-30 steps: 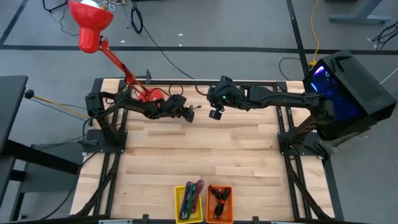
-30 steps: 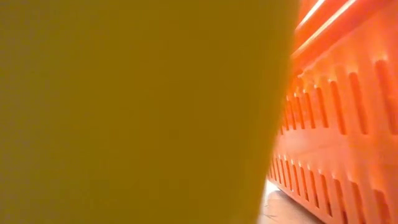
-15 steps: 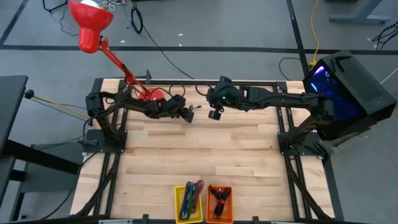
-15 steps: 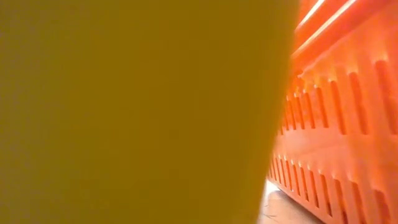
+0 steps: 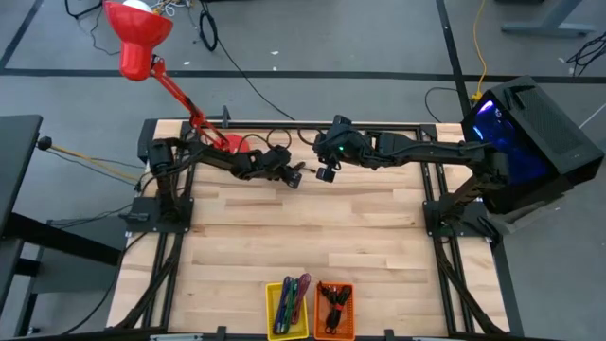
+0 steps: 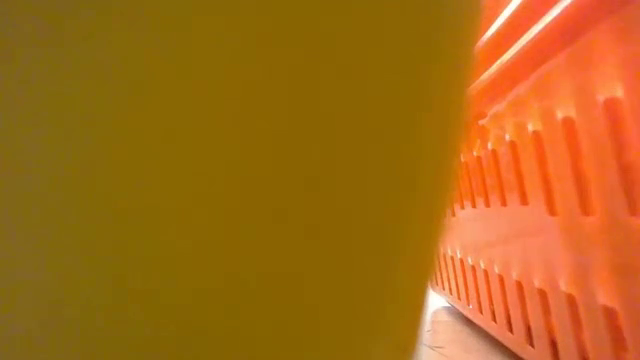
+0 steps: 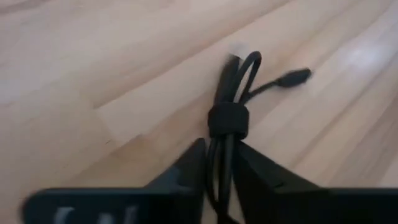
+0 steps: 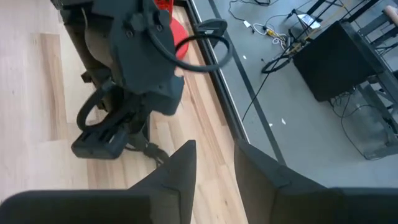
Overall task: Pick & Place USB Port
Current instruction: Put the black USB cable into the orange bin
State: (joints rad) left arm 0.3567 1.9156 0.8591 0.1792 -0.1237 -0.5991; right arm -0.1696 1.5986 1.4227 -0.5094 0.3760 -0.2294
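Observation:
A black USB cable [image 7: 231,93] is coiled into a bundle and bound by a black strap [image 7: 228,120], with one plug [image 7: 295,76] sticking out sideways. My left gripper [image 5: 292,176] is over the far middle of the table, shut on this bundle. The right wrist view shows it from the side [image 8: 109,140], the cable [image 8: 149,149] poking out below it. My right gripper [image 5: 327,172] hovers just right of it, open [image 8: 214,165], touching nothing. My left gripper pinches the cable bundle between its two fingers [image 7: 189,171], gripping the strands just behind the strap [image 7: 221,155]. The fingers lie along the bundle, which sticks out forward past their tips. The strapped end and plug appear to be on the wood.
A yellow bin [image 5: 288,308] and an orange bin [image 5: 333,309] stand side by side at the near edge, each holding cables; their walls [image 6: 200,180] fill the low view. A red lamp base [image 5: 232,144] sits at the far edge behind the left arm. Bare wood [image 5: 312,232] lies between.
My left gripper has moved down to the table, closing on the cable.

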